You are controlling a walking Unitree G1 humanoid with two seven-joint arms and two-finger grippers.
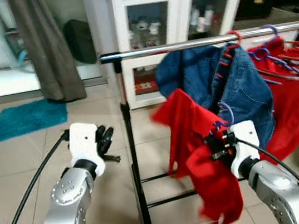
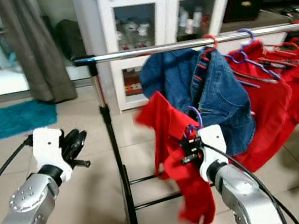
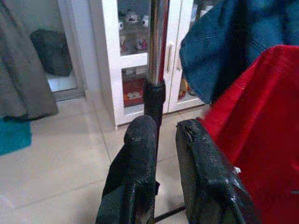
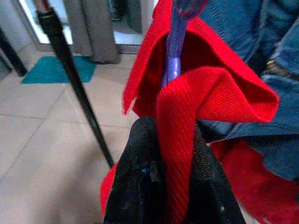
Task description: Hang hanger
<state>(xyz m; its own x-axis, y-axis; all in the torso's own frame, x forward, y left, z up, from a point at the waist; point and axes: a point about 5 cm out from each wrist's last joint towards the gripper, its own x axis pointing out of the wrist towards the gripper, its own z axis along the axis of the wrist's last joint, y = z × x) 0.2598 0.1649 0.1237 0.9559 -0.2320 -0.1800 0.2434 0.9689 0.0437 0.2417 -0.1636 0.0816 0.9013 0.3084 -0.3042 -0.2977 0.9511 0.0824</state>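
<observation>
One red shirt (image 1: 204,154) on a purple hanger (image 4: 175,39) is what your right gripper (image 1: 217,142) has pinched between its black fingers (image 4: 140,186), held in front of the garment rack and well below its silver rail (image 1: 184,45); the cloth is folded around the hanger's neck inside the grip, and the purple hook (image 1: 227,113) rises just above the gripper, in front of the denim jacket (image 1: 230,86). Your left gripper (image 1: 104,139) hovers empty beside the rack's black upright post (image 1: 134,165), its fingers a narrow gap apart with nothing between them. The step in hand looks like the lift to the rail, not yet made. You will do it best by raising the hook clear over the bare stretch of rail between the post and the jacket's red hanger (image 1: 232,37), then lowering it until the hook seats. Keep the hook's open side facing the rail as you approach, since the wrist view shows the neck but not which way the curve points. Watch the loose shirt, which hangs low and could drag on the jacket or catch the other red garments (image 1: 294,84) crowded at the far end. Release only once the rail carries the weight.
</observation>
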